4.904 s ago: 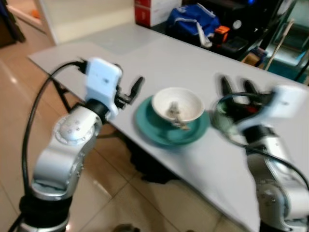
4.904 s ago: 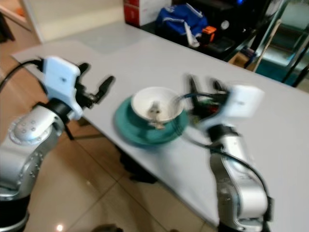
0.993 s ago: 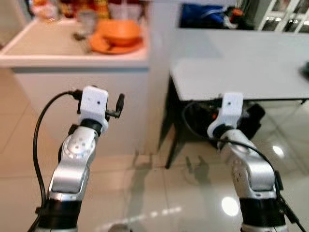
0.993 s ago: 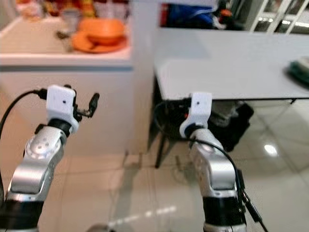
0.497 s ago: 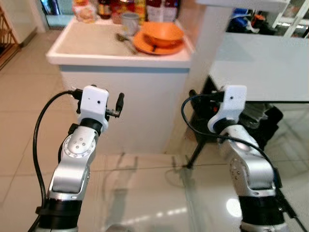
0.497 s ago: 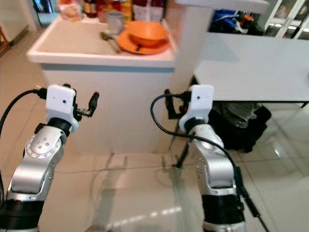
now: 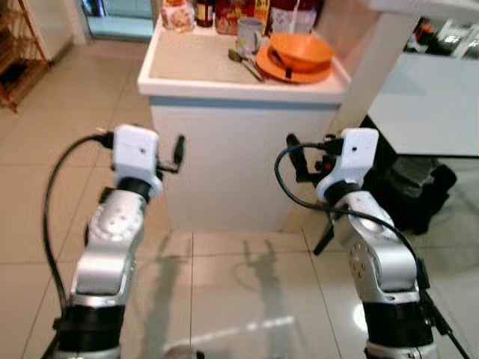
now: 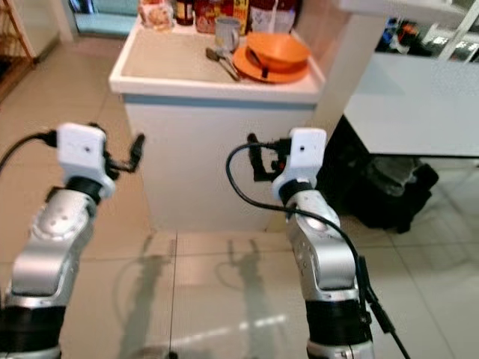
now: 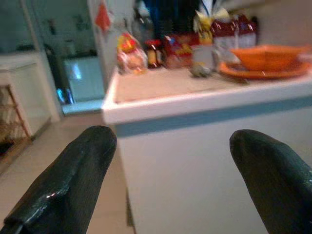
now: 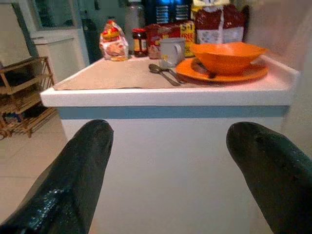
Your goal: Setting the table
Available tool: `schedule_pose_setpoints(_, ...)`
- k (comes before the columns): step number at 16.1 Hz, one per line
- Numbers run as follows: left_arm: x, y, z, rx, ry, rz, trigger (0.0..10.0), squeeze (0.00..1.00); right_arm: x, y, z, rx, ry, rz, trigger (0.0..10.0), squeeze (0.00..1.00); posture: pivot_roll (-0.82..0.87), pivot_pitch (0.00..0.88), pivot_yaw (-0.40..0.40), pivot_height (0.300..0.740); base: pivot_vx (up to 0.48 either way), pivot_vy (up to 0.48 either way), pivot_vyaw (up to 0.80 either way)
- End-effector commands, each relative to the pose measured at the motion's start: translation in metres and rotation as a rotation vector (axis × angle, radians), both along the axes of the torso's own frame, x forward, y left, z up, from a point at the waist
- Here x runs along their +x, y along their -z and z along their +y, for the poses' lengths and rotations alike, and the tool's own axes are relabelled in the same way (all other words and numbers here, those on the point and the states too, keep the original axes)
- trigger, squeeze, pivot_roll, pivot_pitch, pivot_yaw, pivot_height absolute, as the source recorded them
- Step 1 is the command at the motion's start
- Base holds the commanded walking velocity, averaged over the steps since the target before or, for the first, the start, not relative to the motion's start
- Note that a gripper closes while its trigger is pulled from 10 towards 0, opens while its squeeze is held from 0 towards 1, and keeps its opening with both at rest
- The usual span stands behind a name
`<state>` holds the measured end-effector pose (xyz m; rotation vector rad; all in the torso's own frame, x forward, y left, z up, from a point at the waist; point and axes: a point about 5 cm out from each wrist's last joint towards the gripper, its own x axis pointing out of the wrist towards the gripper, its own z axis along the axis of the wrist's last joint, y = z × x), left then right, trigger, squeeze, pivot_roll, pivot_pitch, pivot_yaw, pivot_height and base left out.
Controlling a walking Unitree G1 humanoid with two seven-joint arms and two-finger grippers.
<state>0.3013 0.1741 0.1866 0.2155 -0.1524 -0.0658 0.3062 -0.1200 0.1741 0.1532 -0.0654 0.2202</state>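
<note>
right wrist view looks between the right hand [image 10: 168, 165] and its spread, empty fingers at a white tabletop [image 10: 161, 95] ahead and above. an orange bowl [image 10: 227, 56] sits on an orange plate [image 10: 222, 73] there, with a spoon [image 10: 163, 73] and grey mug [image 10: 171, 51] just beside. the left hand [image 9: 175, 180] is also wide open and empty, held before the same tabletop, level with the right hand.
</note>
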Motion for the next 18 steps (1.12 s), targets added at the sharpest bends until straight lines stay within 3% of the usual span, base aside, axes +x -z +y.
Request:
schedule_pose_setpoints(1, 0.0, -0.0112, -0.0087, -0.005, 0.044, -0.05, 10.0, 0.0, 0.0018, -0.0064, -0.0067, 0.0, 0.022, -0.032, 10.0, 0.0, 0.1, 0.0, -0.09, 0.74, 0.259, 0.0, 0.0)
schedule_pose_setpoints(5, -0.001, -0.0154, -0.0114, 0.001, 0.065, -0.063, 10.0, 0.0, 0.0037, -0.0089, -0.0073, -0.018, 0.02, -0.05, 10.0, 0.0, 0.1, 0.0, -0.093, 0.74, 0.427, 0.0, 0.0)
schedule_pose_setpoints(6, -0.0014, -0.0135, -0.0117, 0.037, 0.072, -0.061, 10.0, 0.0, 0.0044, -0.0098, -0.0066, -0.035, 0.011, -0.055, 10.0, 0.0, 0.1, 0.0, -0.095, 0.74, 0.48, 0.0, 0.0)
schedule_pose_setpoints(18, -0.0009, -0.0125, -0.0086, 0.035, 0.068, -0.057, 10.0, 0.0, 0.0052, -0.0105, -0.0022, -0.062, -0.029, -0.061, 10.0, 0.0, 0.1, 0.0, -0.102, 0.74, 0.48, 0.0, 0.0)
